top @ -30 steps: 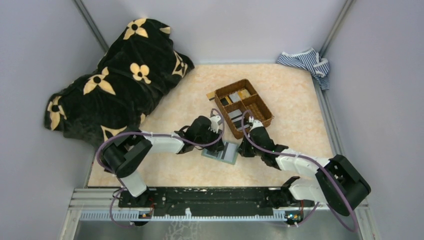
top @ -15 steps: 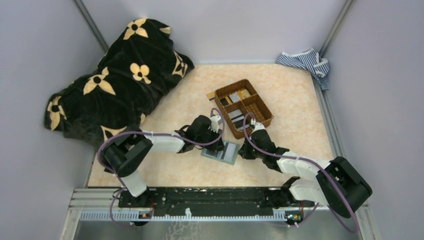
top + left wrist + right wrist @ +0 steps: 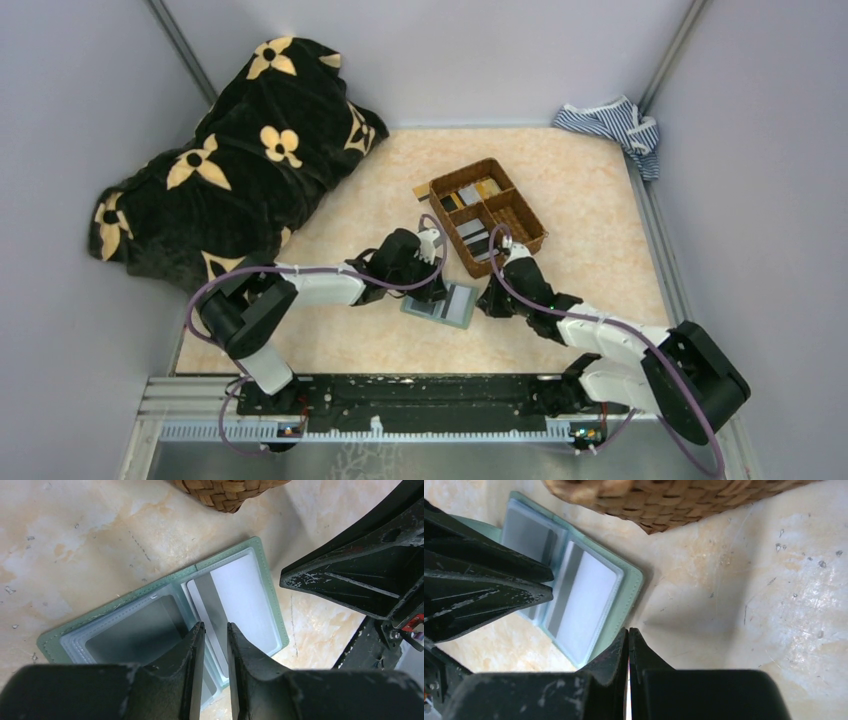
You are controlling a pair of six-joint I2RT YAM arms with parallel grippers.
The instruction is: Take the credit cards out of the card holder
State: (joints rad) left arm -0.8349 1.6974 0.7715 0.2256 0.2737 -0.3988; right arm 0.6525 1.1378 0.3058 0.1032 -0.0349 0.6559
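Observation:
The sage-green card holder [image 3: 443,304] lies open and flat on the table, in front of the basket. A pale grey-white credit card [image 3: 245,597] sits in its right pocket, and it also shows in the right wrist view [image 3: 586,600]. My left gripper [image 3: 214,626] hovers over the card's inner edge, with its jaws a narrow gap apart and nothing between them. My right gripper [image 3: 629,630] is shut and empty, its tips at the card holder's green right edge [image 3: 626,597]. In the top view the left gripper [image 3: 432,288] and right gripper [image 3: 489,300] flank the card holder.
A brown woven divided basket [image 3: 487,215] holding several cards stands just behind the card holder. A gold card [image 3: 421,190] lies at its far left corner. A black flowered blanket [image 3: 240,150] fills the back left. A striped cloth [image 3: 610,125] lies in the back right corner.
The card holder's right half still lies flat on the table. The right gripper has shifted slightly along its right edge. The left gripper has barely moved.

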